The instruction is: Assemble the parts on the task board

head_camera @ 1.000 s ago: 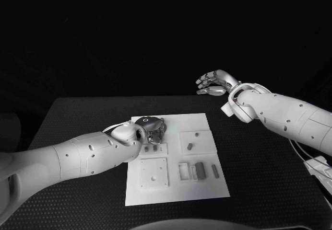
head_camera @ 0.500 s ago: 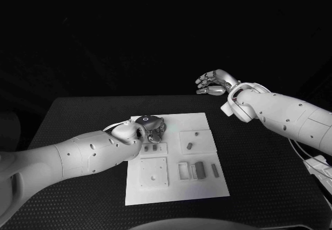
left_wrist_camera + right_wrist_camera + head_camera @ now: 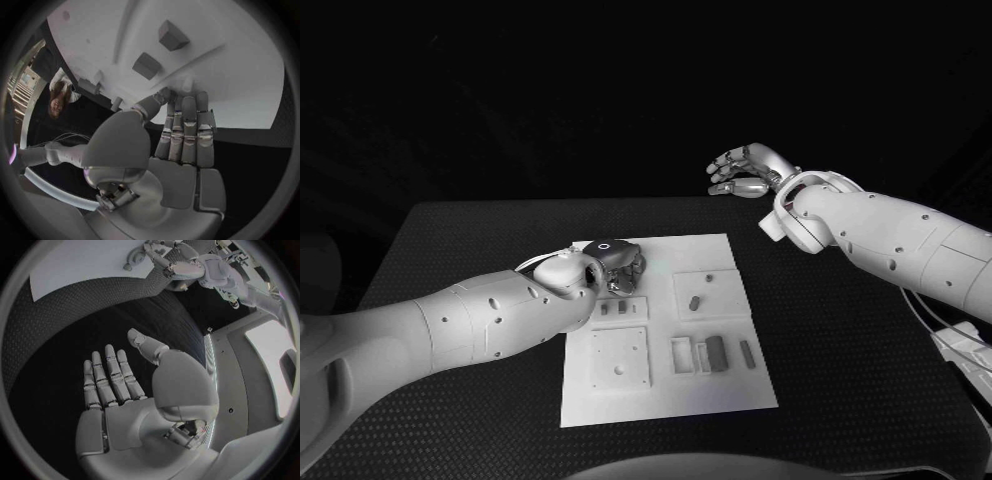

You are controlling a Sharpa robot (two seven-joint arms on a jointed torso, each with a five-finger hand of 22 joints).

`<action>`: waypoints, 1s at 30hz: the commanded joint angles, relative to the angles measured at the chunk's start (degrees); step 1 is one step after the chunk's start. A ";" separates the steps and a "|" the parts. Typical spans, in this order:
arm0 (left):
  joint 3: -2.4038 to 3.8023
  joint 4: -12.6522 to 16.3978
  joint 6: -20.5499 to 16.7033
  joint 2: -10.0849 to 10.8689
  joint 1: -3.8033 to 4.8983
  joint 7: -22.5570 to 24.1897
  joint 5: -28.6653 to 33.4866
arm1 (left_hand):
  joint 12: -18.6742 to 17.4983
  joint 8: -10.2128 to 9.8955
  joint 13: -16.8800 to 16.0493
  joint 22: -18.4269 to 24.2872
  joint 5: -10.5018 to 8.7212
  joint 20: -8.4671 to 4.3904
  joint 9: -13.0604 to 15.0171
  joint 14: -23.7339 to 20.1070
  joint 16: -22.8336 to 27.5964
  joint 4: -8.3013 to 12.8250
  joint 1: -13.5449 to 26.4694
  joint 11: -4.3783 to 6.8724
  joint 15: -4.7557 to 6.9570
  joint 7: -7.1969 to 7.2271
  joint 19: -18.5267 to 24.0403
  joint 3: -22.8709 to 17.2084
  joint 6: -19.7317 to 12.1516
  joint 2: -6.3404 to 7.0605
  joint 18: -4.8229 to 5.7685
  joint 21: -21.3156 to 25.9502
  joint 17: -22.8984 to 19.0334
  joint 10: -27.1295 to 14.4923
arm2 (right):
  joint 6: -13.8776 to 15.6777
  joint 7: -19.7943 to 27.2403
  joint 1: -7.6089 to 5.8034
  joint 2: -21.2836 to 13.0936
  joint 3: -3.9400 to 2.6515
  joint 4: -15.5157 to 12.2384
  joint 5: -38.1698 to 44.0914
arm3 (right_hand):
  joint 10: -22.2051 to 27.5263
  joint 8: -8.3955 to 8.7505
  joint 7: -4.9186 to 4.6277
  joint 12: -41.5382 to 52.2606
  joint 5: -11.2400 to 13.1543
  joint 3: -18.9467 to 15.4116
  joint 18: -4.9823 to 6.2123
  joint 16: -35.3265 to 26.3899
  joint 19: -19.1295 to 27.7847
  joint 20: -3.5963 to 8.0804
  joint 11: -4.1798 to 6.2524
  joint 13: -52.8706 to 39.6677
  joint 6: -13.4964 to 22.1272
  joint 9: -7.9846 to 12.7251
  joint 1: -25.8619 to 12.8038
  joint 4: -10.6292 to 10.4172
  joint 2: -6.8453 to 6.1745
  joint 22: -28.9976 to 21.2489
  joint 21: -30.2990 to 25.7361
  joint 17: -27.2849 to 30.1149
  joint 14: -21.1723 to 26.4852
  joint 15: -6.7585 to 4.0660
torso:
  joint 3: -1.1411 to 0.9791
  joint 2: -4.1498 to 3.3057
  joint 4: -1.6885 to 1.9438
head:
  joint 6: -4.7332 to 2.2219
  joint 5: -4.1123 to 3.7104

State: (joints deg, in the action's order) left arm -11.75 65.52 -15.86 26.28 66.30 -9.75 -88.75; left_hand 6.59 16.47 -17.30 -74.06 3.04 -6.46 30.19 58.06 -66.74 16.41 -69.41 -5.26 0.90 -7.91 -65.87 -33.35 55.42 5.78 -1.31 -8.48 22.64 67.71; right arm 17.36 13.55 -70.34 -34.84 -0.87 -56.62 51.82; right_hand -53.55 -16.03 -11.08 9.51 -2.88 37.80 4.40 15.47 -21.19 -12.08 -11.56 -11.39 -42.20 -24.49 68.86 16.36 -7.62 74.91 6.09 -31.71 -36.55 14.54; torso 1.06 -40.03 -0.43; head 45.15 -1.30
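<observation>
Our left hand (image 3: 615, 262) sits over the upper left corner of the task board (image 3: 718, 392), fingers straight and together, tips down at the board; we can't tell if it has anything. The parts (image 3: 715, 354) lie below and right of it in frame, small dark bars, long axes running up-down. Right hand (image 3: 750, 170) hovers upper right, well off the board, spread, holding nothing. Left is nearer.

Left hand (image 3: 613, 265) has stayed still over the far-left corner of the task board (image 3: 718, 390), fingers down at the small parts (image 3: 620, 285) there. Right hand (image 3: 750, 170) also still, raised beyond the table's far edge.
</observation>
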 commanded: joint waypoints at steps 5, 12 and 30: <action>-0.59 0.08 7.62 -0.23 -0.88 0.12 -0.37 | -0.44 0.58 0.22 -0.50 0.10 -0.36 -0.15 1.40 -0.25 0.05 -0.41 0.29 0.35 0.28 -1.30 -0.12 1.18 -0.54 -0.97 -0.48 0.25 1.54 | -0.79 0.66 0.02 -0.01 -0.02 -0.13 0.05 | 0.53 -0.23 -2.16 0.30 0.04 -0.23 -1.19 0.05 0.20 -0.08 0.00 0.10 0.58 0.06 -0.69 -0.14 0.15 1.52 0.25 0.01 0.25 -0.02 | 0.01 0.03 0.02 | 0.10 -0.07; -0.62 -0.30 6.91 -0.21 -0.91 0.62 -0.47 | -0.66 1.13 0.50 -1.17 0.14 -0.87 -0.13 3.06 -0.51 0.11 -1.13 0.90 0.96 0.85 -2.73 -0.64 2.65 -1.16 -1.14 -0.83 0.57 3.49 | -0.78 0.67 0.03 0.01 -0.02 -0.14 0.04 | 0.53 -0.24 -2.16 0.31 0.04 -0.24 -1.20 0.06 0.21 -0.08 0.01 0.11 0.58 0.06 -0.74 -0.15 0.15 1.52 0.26 0.01 0.25 -0.02 | 0.03 0.04 0.03 | 0.20 -0.10; -0.61 -0.36 -2.58 0.58 -1.08 3.90 1.55 | -0.98 2.19 0.74 -1.97 0.18 -2.26 0.24 7.50 -1.39 0.02 -1.64 2.34 2.46 1.98 -7.21 -3.15 5.44 -2.08 -1.44 -1.89 1.53 7.44 | -0.73 0.70 0.03 0.05 -0.02 -0.19 0.01 | 0.54 -0.26 -2.16 0.33 0.04 -0.27 -1.22 0.07 0.22 -0.07 0.01 0.13 0.59 0.07 -0.83 -0.17 0.15 1.51 0.28 0.01 0.26 -0.02 | 0.01 0.02 0.04 | 0.16 -0.02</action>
State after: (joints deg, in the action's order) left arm -12.01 65.11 -17.83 26.73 65.75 -7.08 -88.59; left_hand 5.46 18.47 -16.48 -74.93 3.04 -8.70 30.34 65.22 -67.89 16.46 -71.25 -2.97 3.38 -5.91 -72.81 -36.24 60.49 4.42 -1.72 -10.04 24.13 74.75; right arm 17.30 13.58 -70.33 -34.83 -0.87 -56.70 51.82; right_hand -53.55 -16.02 -11.08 9.51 -2.88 37.80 3.84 15.47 -21.19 -12.08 -11.56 -11.36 -42.20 -24.50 68.63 16.35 -7.39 74.91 6.09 -31.71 -36.56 14.54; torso 1.07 -40.00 -0.40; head 45.31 -1.32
